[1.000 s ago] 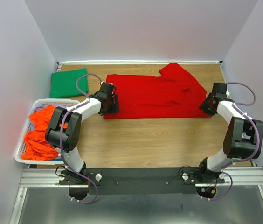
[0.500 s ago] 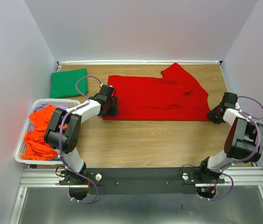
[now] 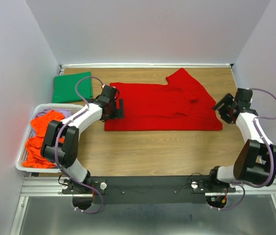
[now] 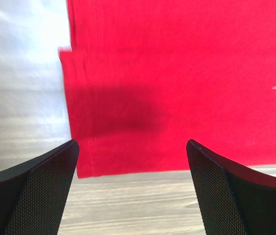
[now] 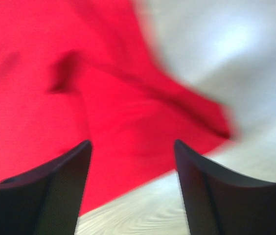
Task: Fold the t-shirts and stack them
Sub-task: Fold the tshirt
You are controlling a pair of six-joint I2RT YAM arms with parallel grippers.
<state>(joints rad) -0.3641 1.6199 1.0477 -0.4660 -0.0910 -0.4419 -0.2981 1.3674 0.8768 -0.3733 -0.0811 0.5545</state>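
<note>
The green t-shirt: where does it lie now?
In the top view, the green t-shirt lies at the far left corner of the table, beyond the white basket and left of the red t-shirt.

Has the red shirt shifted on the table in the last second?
Yes. The red shirt slid down-left in the overhead view, closer to the basket.

A wood-grain surface [image 3: 177,147] sits enclosed by plain pale walls [image 3: 152,29], evenly lit, a metal rail [image 3: 152,185] along its near edge.
</note>
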